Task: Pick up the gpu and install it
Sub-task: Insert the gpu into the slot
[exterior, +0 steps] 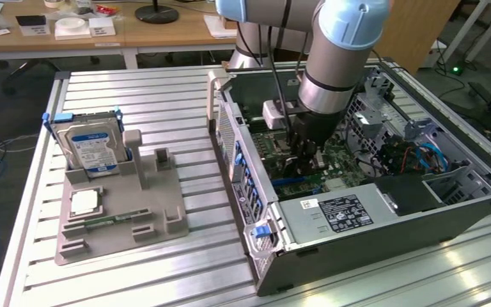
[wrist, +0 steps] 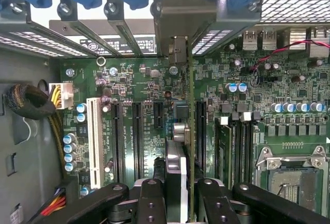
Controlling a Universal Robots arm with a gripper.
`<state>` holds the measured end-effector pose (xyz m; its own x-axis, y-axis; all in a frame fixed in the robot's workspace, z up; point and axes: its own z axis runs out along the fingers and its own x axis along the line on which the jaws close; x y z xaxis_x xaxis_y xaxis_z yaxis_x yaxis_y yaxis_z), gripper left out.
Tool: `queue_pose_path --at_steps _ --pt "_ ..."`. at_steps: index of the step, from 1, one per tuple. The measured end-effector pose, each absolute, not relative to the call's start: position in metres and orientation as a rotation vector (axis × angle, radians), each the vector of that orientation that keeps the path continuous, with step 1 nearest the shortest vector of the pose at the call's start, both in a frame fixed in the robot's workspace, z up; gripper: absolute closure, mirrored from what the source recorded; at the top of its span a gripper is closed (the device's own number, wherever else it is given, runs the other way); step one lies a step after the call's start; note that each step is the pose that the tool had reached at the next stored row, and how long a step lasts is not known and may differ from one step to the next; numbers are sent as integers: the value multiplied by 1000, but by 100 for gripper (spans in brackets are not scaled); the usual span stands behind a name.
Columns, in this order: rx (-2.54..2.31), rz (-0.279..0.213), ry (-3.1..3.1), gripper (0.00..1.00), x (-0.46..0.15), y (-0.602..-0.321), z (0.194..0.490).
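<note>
Silver arm [exterior: 327, 83] vertical, gpu [wrist: 191, 105] in pincer [wrist: 190, 195]

Green gpu [wrist: 191, 105] edge-on over motherboard [wrist: 139, 79]

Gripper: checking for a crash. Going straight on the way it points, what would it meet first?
Probably the motherboard: the gripper points down at it, and the gpu held edge-on in its jaws would touch first, near a black expansion slot. Depth is unclear.

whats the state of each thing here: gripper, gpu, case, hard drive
gripper: shut on the gpu
gpu: on edge inside the case; seated or not, cannot tell
case: lying on its side, side panel off
hard drive: standing upright in the grey holder
</note>
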<state>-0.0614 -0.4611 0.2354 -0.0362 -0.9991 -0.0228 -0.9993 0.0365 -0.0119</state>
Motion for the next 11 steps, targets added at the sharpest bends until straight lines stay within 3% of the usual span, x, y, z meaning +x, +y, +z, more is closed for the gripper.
queue_pose_path --at_steps 11 --pt "-2162 16 2242 71 -62 -461 230"
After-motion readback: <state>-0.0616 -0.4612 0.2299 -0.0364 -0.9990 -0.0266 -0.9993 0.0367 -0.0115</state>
